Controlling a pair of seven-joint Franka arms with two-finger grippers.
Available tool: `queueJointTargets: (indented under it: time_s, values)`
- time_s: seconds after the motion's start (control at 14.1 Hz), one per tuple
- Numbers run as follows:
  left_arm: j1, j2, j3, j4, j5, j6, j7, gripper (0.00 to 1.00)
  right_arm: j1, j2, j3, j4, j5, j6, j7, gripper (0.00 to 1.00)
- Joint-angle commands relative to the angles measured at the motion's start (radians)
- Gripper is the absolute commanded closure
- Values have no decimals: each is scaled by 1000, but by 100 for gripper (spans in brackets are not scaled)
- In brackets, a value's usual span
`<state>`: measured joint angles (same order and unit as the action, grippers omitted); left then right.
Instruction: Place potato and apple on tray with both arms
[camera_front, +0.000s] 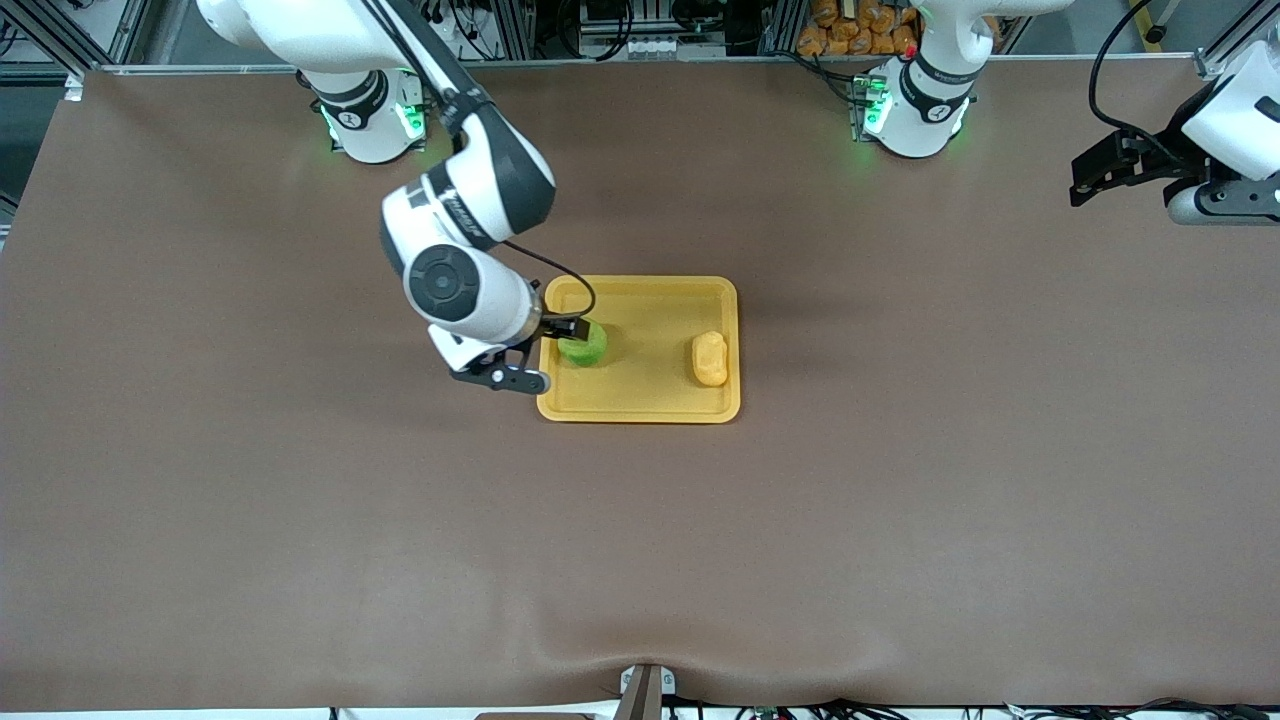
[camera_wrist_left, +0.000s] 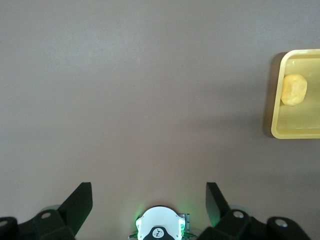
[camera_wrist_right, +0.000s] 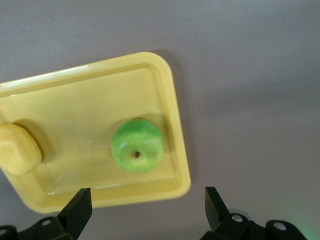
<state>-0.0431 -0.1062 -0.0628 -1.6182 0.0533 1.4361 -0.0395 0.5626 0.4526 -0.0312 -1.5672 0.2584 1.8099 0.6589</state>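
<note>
Both items sit in the tray (camera_front: 640, 408): apple (camera_front: 583, 344) toward the right arm's end, potato (camera_front: 710, 358) toward the left's. I read the right gripper (camera_front: 540, 352) as hovering wide open and empty over the apple, just released; the left gripper (camera_front: 1095, 180) is parked over bare table, also spread and empty.

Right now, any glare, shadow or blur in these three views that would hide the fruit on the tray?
Front view: even light; the right gripper partly covers the apple, the potato shows plainly. Right wrist view: a bright streak of glare along the tray rim, soft shadows beside both fruit, both clear. Left wrist view: slightly soft; the left gripper frames bare table.
</note>
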Motion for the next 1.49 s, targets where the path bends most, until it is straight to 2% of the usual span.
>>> queueJointTargets:
  time_s: [0.0,0.57,0.85,1.14,1.21,1.42]
  values:
    - [-1,-15,-15,5,-20,-11,-14,0,-56,1,11,87,18,-114,8,0]
    - [-1,-12,-15,4,-20,-8,-14,0,-191,-9,10,272,15,-349,-4,0]
    - [2,-18,-17,5,-20,-10,-13,0,-298,-55,11,280,16,-420,-2,0]
    - [0,-15,-15,6,-20,-10,-13,0,-360,-100,-1,280,2,-464,1,0]
    - [-3,-15,-15,9,-20,-10,-13,0,-372,-112,-1,280,-17,-468,-2,0]
    - [-3,-18,-18,18,-20,-16,-8,0,-380,-152,1,280,-161,-469,-124,0]
